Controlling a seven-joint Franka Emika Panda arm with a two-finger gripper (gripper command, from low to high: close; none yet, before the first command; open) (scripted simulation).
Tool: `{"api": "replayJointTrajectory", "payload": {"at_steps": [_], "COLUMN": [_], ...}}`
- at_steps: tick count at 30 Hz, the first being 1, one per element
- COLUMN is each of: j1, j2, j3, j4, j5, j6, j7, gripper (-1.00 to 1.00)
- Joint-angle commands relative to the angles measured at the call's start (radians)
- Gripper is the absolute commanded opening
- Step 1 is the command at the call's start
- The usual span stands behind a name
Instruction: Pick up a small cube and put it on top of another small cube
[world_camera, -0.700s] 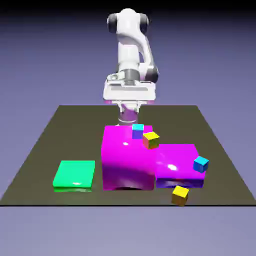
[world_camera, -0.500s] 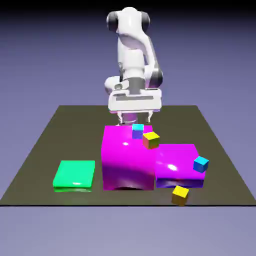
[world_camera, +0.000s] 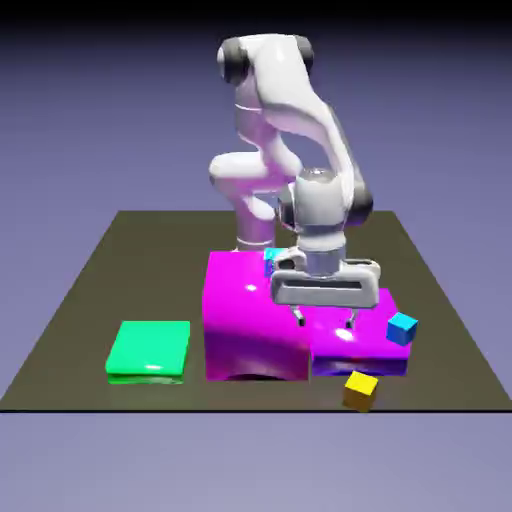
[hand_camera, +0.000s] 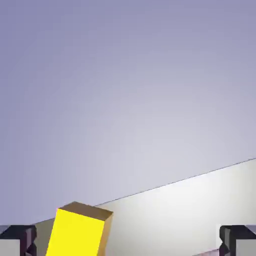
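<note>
Hovering: open hand (world_camera: 324, 322) over the lower magenta block, holding nothing.
Container status: the pictures show solid-looking blocks and cubes; no cube sits inside a receptacle. The small yellow cube (world_camera: 361, 391) rests near the front edge of the tabletop (world_camera: 120, 280), in front of the lower magenta block (world_camera: 340, 350); the hand view shows it between the spread fingertips, nearer the left one. A blue cube (world_camera: 402, 328) is located at that block's right side in the exterior view. The tall magenta block (world_camera: 255, 320) stands between the lower block and a flat green block (world_camera: 150, 350).
</note>
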Motion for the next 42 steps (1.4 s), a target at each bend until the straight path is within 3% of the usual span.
{"api": "replayJointTrajectory", "payload": {"at_steps": [1,8,13,14,19,38,42], "j1": [0.004,0.029,0.055,0.055,0.026,-0.147,-0.143], "j2": [0.036,0.284,0.416,0.416,0.271,-0.417,-0.399], "j3": [0.008,0.060,0.046,0.045,0.060,0.053,0.060], "j4": [0.027,0.214,0.213,0.213,0.212,0.059,-0.050], "j5": [0.003,0.023,0.009,0.009,0.023,0.044,0.048], "j6": [-0.023,-0.183,-0.048,-0.048,-0.193,-0.780,-0.654], "j7": [0.028,0.216,0.220,0.220,0.207,-0.305,-0.307], "gripper": [0.00,0.00,0.00,-1.00,-1.00,-1.00,-1.00]}}
